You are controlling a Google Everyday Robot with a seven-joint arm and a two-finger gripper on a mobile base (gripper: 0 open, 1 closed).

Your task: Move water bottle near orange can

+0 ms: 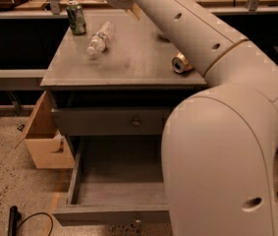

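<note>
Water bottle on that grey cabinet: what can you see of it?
The small clear plastic water bottle lies on its side on the grey tabletop, white cap pointing toward the camera, pale label around its middle. Only the tabletop touches it; the dark green can stands apart behind it. The robot's hand is partly in view.

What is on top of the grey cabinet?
A bottle on its side, a green can upright at back left, an orange can on its side at right. The arm covers the back right part. The hand is partly in view, at the top edge.
</note>
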